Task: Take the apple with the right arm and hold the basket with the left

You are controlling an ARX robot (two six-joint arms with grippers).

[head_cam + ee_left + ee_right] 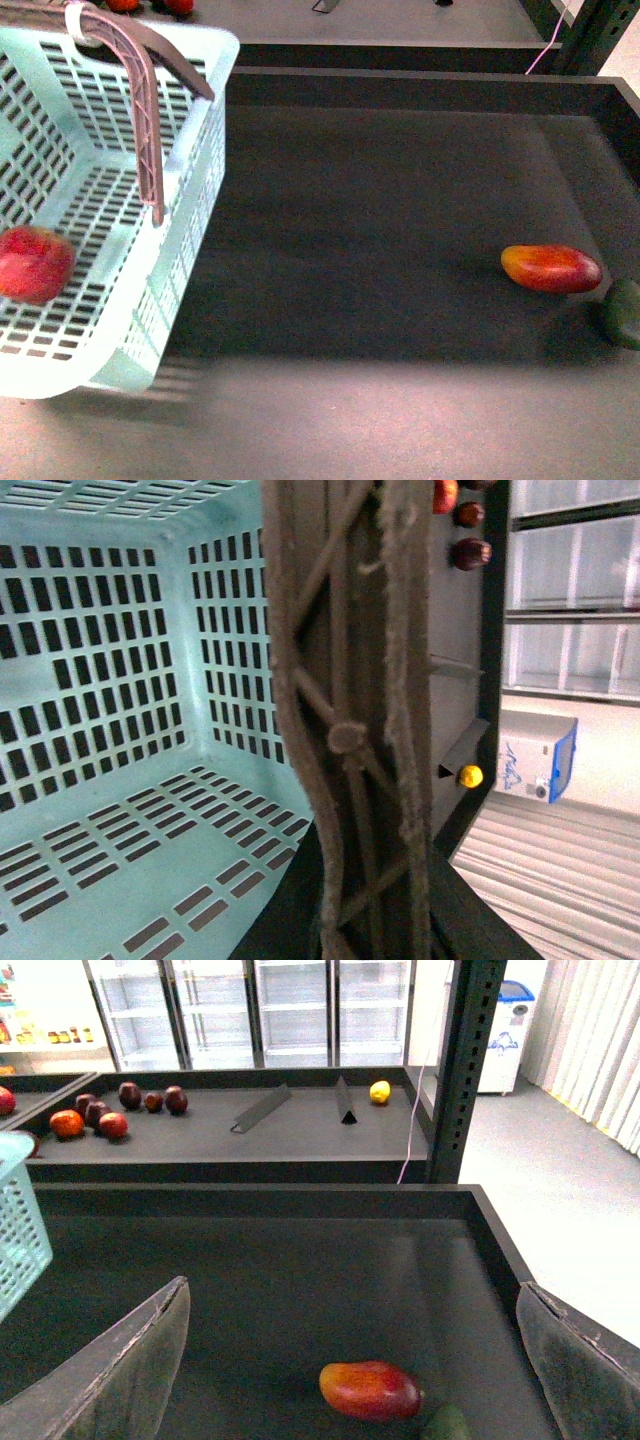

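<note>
The light-turquoise basket (190, 200) hangs tilted at the left of the front view. Its brown-grey handle (145, 110) is swung up. The red apple (35, 265) lies blurred on the basket's slotted floor. My left gripper (370, 920) is shut on the handle (350, 680), which fills the middle of the left wrist view beside the basket's inside (100, 680). My right gripper (352, 1290) is open and empty above the dark tray. Its fingers (150, 1360) spread wide to either side of a red-orange mango (370, 1390). The basket's corner (20, 1230) shows far off in the right wrist view.
The mango (552, 268) and a dark green fruit (625, 312) lie at the right end of the black tray (400, 90), near its raised wall. Behind is a second shelf with several red fruits (100, 1115) and a yellow one (380, 1091). A dark steel post (465, 1070) stands right.
</note>
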